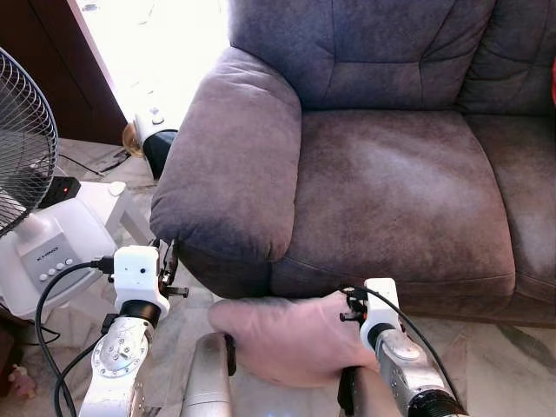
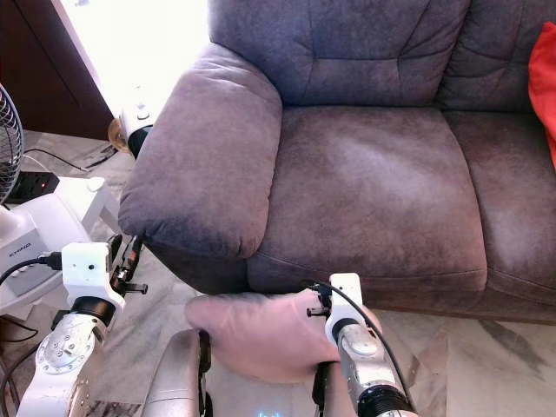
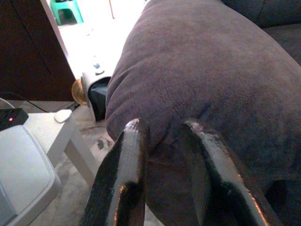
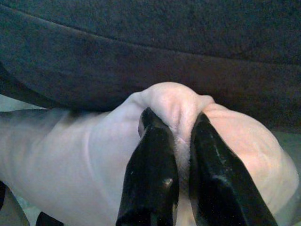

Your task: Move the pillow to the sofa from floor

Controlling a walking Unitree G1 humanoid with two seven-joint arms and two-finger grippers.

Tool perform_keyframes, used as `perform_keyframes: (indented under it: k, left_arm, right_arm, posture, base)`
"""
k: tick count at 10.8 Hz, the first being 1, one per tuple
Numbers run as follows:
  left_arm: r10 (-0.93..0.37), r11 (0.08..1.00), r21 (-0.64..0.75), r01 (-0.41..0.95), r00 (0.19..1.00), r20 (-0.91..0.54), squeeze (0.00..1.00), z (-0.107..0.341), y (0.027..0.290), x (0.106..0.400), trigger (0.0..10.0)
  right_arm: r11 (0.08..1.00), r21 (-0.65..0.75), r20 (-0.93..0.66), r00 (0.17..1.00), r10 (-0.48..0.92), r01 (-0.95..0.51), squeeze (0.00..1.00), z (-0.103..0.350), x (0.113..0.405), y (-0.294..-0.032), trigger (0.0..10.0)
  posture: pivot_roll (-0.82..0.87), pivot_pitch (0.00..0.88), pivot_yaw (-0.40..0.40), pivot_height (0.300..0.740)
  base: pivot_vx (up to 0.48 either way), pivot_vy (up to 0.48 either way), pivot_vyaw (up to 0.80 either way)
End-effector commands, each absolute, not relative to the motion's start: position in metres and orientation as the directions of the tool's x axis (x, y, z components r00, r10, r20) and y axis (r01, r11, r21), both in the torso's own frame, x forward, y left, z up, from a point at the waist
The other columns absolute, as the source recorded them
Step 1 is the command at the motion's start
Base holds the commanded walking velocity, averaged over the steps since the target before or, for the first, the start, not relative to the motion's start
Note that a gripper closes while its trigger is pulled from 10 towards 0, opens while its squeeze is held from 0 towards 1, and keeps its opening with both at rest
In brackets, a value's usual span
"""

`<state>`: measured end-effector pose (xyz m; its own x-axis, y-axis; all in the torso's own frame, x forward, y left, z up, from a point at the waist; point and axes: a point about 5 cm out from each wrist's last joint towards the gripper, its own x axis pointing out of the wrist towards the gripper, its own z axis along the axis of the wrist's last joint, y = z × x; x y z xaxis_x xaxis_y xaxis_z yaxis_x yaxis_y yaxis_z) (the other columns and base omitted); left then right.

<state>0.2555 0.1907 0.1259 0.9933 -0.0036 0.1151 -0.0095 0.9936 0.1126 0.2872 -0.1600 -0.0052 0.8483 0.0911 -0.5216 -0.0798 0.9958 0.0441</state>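
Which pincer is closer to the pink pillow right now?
Right. The right pincer is pinching a fold of the pillow, low before the sofa. The left pincer hangs apart, open, facing the sofa's armrest.

Surroundings: left floor area and far right of the seating

A white pedestal fan with a black wire grille (image 1: 22,148) stood at the left, beside a white plastic side table (image 1: 104,204) carrying a black power strip with a red light (image 1: 59,188). A red cushion edge (image 2: 545,78) showed at the right, and a green plastic stool (image 3: 66,10) stood in the sunlit background.
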Motion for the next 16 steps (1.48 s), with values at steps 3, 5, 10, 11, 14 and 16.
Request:
perform_keyframes:
  k: [3,5,10,11,14,16]
  left_arm:
    - [-0.004,0.994,0.110,-0.006,0.996,0.094,0.00,0.120,0.191,0.255,10.0]
    - [-0.003,0.994,0.110,-0.008,0.995,0.098,0.00,0.121,0.191,0.255,10.0]
    - [0.003,0.994,0.108,-0.016,0.993,0.117,0.00,0.124,0.192,0.254,10.0]
    - [0.005,0.994,0.108,-0.018,0.993,0.118,0.00,0.124,0.193,0.254,10.0]
    - [0.003,0.995,0.102,-0.016,0.992,0.128,0.00,0.125,0.192,0.255,10.0]
    - [0.006,0.995,0.099,-0.019,0.991,0.133,0.00,0.125,0.192,0.255,10.0]
  right_arm:
    - [0.990,0.064,-0.387,0.911,0.140,-0.126,0.00,0.017,0.299,-0.149,10.0]
    - [0.988,0.059,-0.337,0.929,0.154,-0.142,0.00,0.027,0.302,-0.146,10.0]
    - [0.988,0.070,-0.293,0.944,0.150,-0.135,0.00,0.036,0.303,-0.144,10.0]
    - [0.988,0.071,-0.288,0.946,0.150,-0.135,0.00,0.036,0.303,-0.145,10.0]
    - [0.985,0.079,-0.261,0.950,0.171,-0.155,0.00,0.041,0.304,-0.141,10.0]
    - [0.984,0.077,-0.263,0.949,0.173,-0.158,0.00,0.041,0.304,-0.142,10.0]
  posture:
    - [0.17,0.171,-0.002,0.601]
    - [0.17,0.164,-0.002,0.621]
    - [0.17,0.166,-0.002,0.641]
    - [0.17,0.165,-0.002,0.641]
    - [0.17,0.166,-0.004,0.641]
    - [0.17,0.166,-0.005,0.641]
  base:
    - [0.000,0.000,0.00]
    - [0.000,0.000,0.00]
    - [0.000,0.000,0.00]
    - [0.000,0.000,0.00]
    - [0.000,0.000,0.00]
    - [0.000,0.000,0.00]
